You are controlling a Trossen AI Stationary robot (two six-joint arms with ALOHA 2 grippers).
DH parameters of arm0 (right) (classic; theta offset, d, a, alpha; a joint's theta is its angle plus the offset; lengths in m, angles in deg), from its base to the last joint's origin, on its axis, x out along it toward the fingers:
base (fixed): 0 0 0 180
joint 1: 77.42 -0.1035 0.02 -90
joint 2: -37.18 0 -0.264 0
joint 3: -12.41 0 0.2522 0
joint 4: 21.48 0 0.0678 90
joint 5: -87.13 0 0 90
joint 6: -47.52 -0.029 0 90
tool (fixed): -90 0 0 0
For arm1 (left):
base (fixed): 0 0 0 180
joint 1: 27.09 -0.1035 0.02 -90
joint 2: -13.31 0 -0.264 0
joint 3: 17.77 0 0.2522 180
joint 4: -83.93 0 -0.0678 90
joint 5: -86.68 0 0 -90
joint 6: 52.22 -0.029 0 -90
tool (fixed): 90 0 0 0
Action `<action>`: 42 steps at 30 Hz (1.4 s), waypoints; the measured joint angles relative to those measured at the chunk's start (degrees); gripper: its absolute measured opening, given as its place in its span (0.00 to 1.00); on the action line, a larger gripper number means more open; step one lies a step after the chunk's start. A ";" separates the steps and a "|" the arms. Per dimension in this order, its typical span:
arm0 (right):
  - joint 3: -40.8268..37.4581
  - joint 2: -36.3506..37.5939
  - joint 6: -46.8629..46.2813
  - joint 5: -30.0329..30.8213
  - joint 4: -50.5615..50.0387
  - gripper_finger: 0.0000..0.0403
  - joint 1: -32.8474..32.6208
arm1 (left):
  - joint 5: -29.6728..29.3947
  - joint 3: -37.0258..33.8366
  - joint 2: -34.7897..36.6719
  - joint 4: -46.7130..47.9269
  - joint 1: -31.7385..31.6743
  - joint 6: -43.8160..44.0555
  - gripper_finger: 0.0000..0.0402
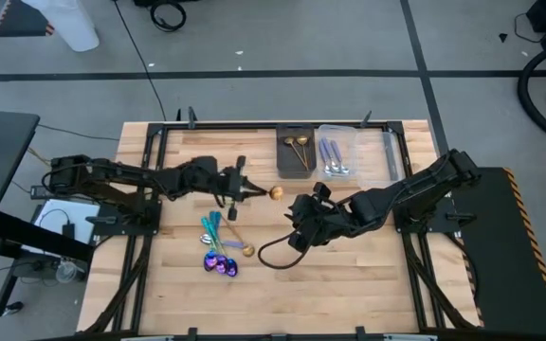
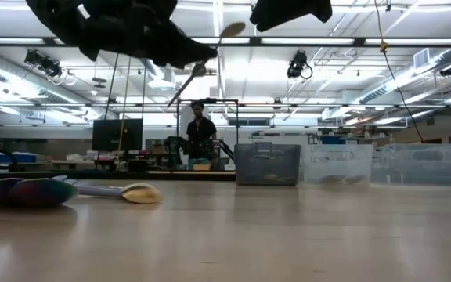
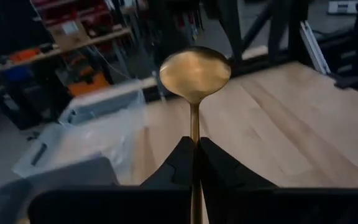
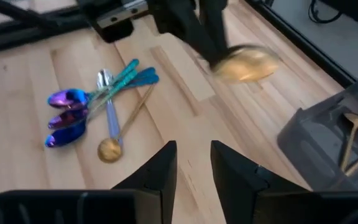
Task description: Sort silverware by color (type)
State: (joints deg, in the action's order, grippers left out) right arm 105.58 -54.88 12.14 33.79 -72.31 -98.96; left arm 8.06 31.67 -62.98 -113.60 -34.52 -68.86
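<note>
Silverware: one gold spoon (image 3: 194, 76) is aloft mid-surface, the left pincer (image 3: 195, 163) clamped on its slim handle. It looks light, stiff and slick, so hold the flat handle. Remaining spoons (image 1: 220, 248) lie toward the near-left edge. The right pincer (image 4: 193, 163) hovers open, centre-surface.

No legible text, label, brand, number or sign appears on any surface, bin, utensil, arm or background fixture in any of the views.

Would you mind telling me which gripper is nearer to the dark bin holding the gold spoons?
Right. The right gripper sits just below the dark bin in the high view; the left gripper, shut on a gold spoon, is slightly farther left.
</note>
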 joint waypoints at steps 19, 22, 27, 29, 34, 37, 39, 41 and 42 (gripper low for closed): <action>0.00 -1.32 16.38 6.78 16.57 0.35 3.54 | 3.53 0.01 0.24 -25.18 4.23 1.09 0.05; 0.00 -1.32 20.93 6.48 19.59 0.35 3.95 | 3.62 0.01 0.22 -28.77 5.11 1.07 0.05; 0.00 -1.32 28.37 2.46 25.26 0.34 5.15 | 3.60 0.03 0.22 -33.69 6.16 0.99 0.05; 0.00 -1.32 31.07 -0.35 27.52 0.33 5.78 | 3.59 0.03 0.22 -35.49 6.21 1.02 0.05; 0.00 -1.32 35.91 -5.81 32.88 0.32 7.52 | 3.47 0.03 0.20 -37.97 6.18 2.27 0.05; 0.00 -1.32 38.15 -8.15 34.13 0.31 8.57 | 2.91 0.03 0.20 -38.62 6.20 2.93 0.05; 0.00 -1.32 38.90 -8.84 34.48 0.30 9.24 | 2.85 0.03 0.20 -39.24 6.19 3.72 0.05; 0.00 -1.32 39.46 -9.60 34.66 0.28 9.86 | 2.65 0.03 0.20 -39.47 6.18 4.21 0.05; 0.00 -1.32 39.65 -9.85 34.71 0.27 10.10 | 2.40 0.03 0.20 -39.45 6.18 4.24 0.05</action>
State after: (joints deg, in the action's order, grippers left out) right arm 105.58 -56.21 51.79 23.94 -37.60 -88.86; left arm 10.46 31.70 -62.78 -153.05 -28.34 -64.62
